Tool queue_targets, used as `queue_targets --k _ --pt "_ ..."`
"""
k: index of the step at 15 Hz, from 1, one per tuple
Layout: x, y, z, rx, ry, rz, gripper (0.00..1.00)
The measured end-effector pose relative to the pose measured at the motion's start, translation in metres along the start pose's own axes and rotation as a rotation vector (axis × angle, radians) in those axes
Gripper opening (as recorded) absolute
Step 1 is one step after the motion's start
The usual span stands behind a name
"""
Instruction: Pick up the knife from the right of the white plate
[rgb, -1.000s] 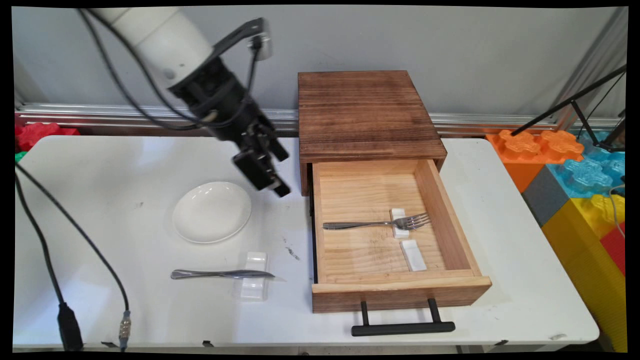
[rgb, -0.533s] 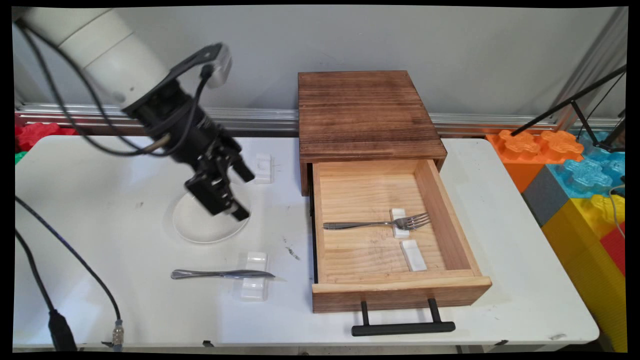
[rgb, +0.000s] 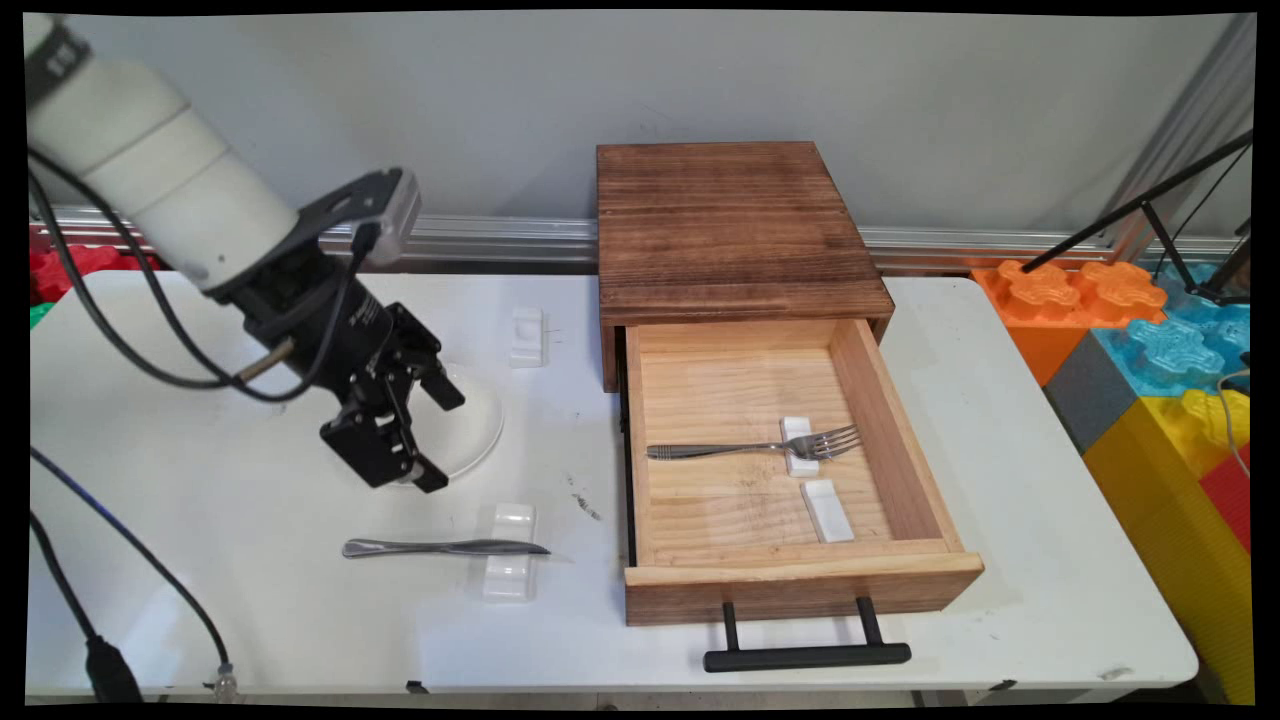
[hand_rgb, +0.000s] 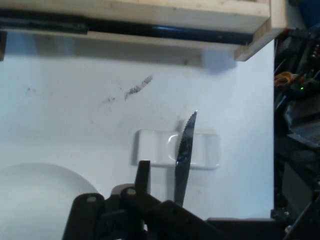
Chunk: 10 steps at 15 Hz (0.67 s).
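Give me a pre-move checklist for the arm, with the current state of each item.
1. Jaws open: ok, they stand apart in the main view.
2. Jaws empty: ok, nothing between them.
3. Jaws clear of the plate under them: cannot tell, height is not readable.
4. Knife settled: ok, lying flat, blade across the white rest.
5. Drawer open: ok, pulled out, fork inside.

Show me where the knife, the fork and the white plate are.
knife (rgb: 440, 548): main view, middle of the knife.
fork (rgb: 750, 448): main view, the handle, inside the drawer.
plate (rgb: 475, 425): main view, bare right part, beside the arm.
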Motion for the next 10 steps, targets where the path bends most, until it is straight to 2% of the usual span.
queue_targets --k 10 --pt "-0.049 0.001 0.063 0.041 -0.042 0.049 1.00"
